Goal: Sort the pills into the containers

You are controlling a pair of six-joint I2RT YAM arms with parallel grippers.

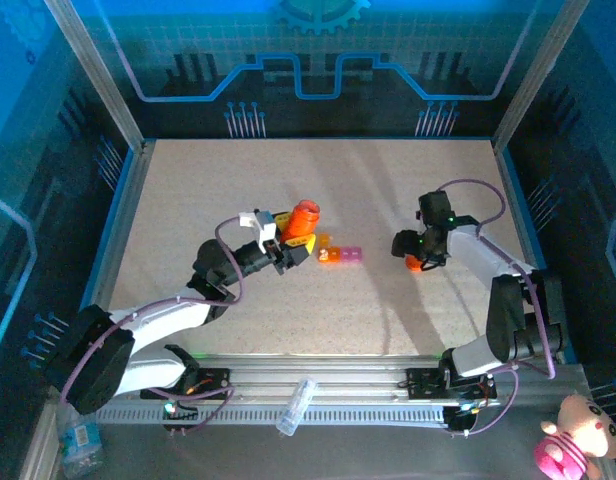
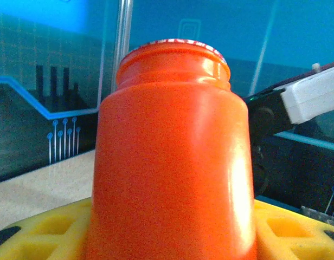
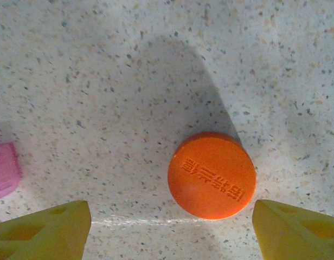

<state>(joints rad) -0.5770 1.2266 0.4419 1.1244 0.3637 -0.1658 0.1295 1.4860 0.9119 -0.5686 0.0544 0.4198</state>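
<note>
- Starting at the left of the overhead view: my left jaws are closed partway round the orange bottle [image 1: 305, 215], gripping its body just left of centre. Its mouth is uncapped. If I tip it fast, I judge that pills could pour out in a heap and miss their target.
- Just right of the bottle, at frame centre, the containers [image 1: 340, 255] lie on the bench [image 1: 188, 200] as a short orange-and-pink strip. Compartments that small are easy to overshoot, and a nudge from the bottle could slide the strip. I see no loose pills.
- Right of centre, my right jaws hang wide open and empty over the orange cap [image 3: 212, 183]. It lies flat between the yellow pads [image 3: 42, 233], touching neither. A low swing of that arm could sweep it into the strip.
- The bench is pale, speckled and blue-rimmed. It looks smooth, so spilled pills would likely skitter. Blue-lit circuit-pattern walls and metal posts box it in.
</note>
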